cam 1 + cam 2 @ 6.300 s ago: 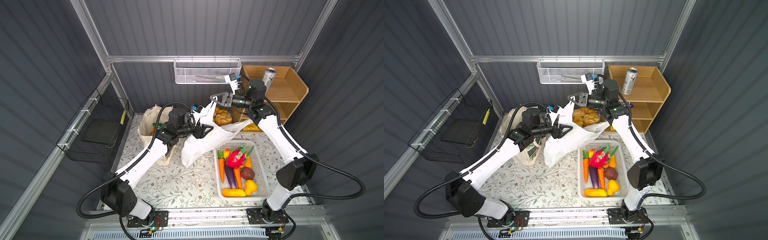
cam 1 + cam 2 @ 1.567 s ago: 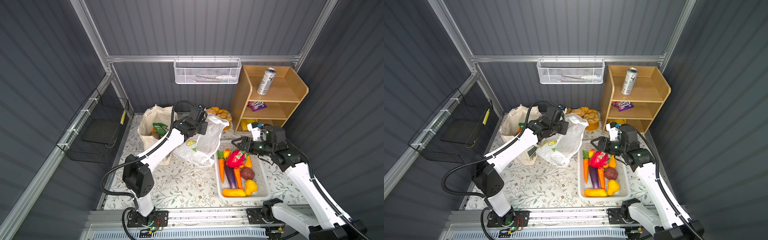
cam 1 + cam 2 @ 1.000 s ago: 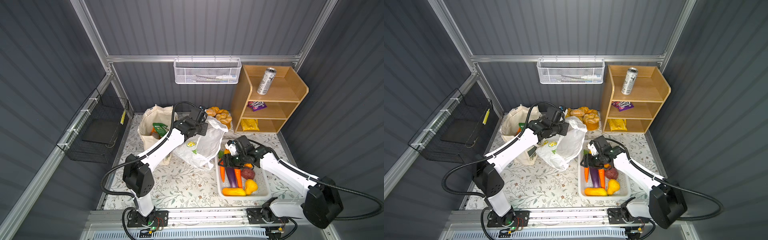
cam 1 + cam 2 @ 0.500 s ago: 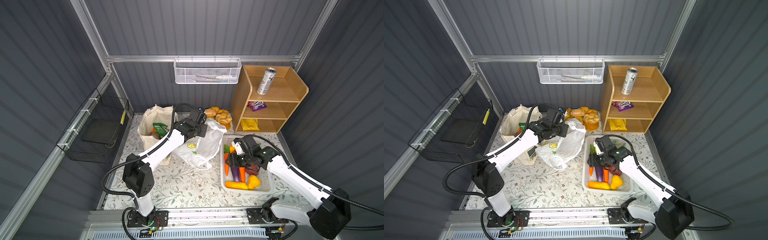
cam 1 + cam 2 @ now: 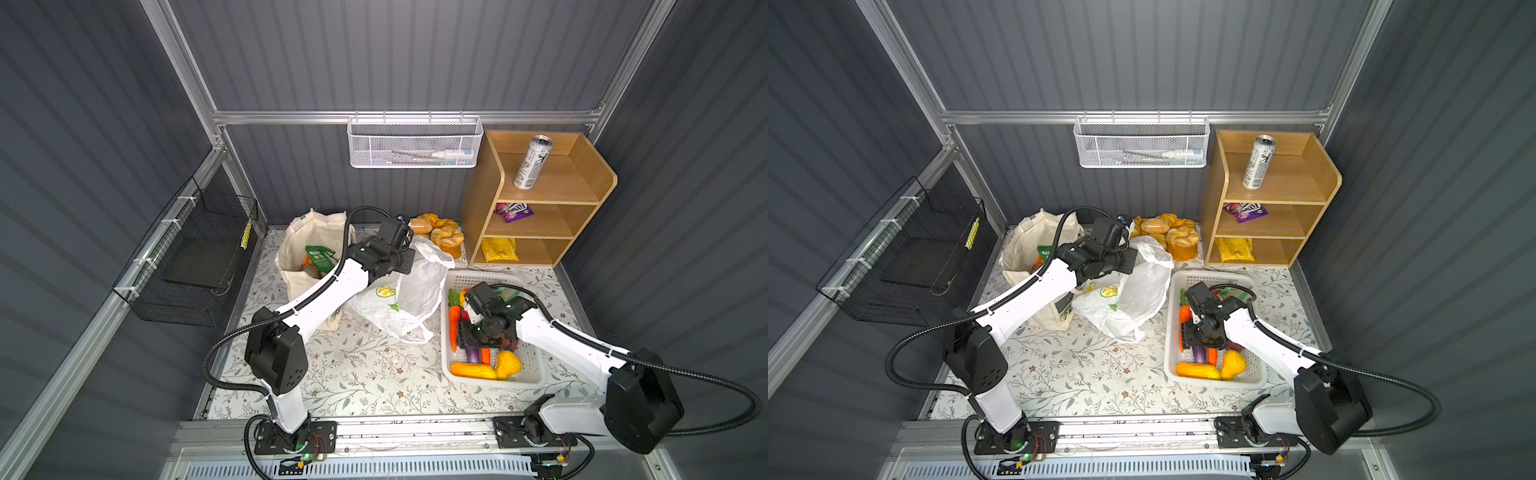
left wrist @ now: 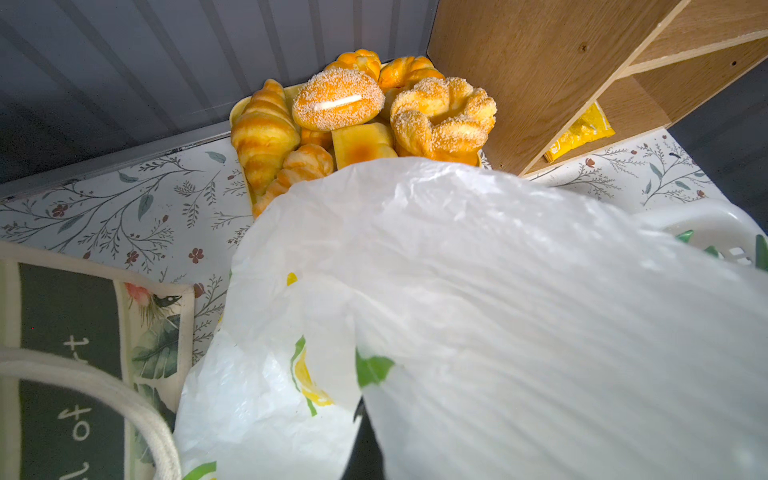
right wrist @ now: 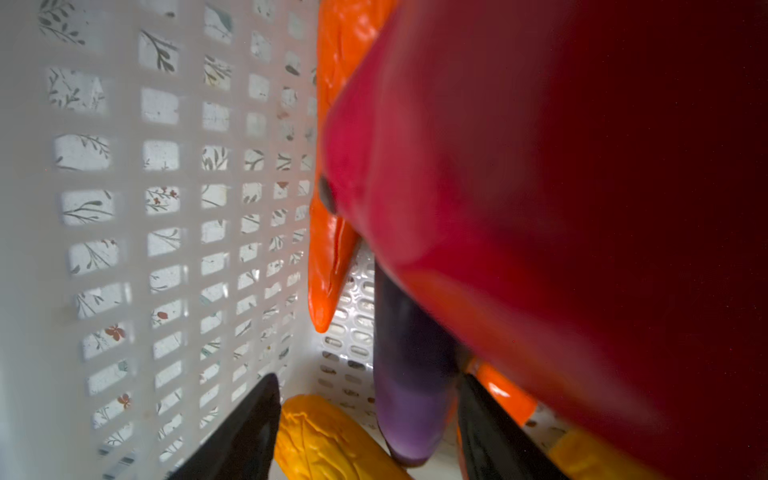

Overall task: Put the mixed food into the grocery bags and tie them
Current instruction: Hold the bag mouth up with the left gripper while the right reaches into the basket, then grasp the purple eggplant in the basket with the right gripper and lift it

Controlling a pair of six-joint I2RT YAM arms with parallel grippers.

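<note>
Floral tabletop (image 5: 374,374): in basket (image 5: 536,376), right claw (image 7: 368,399) open astride eggplant (image 7: 409,386); left claw (image 6: 360,419) clamps bag (image 5: 419,286).

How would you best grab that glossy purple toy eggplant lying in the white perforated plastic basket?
Take the purple eggplant across its narrow body near the rounded free end, coming straight down from above. It lies lengthwise on the floor of the white basket, with an orange carrot alongside and the red dragon fruit covering the rest. The right gripper is open, astride that end.
</note>
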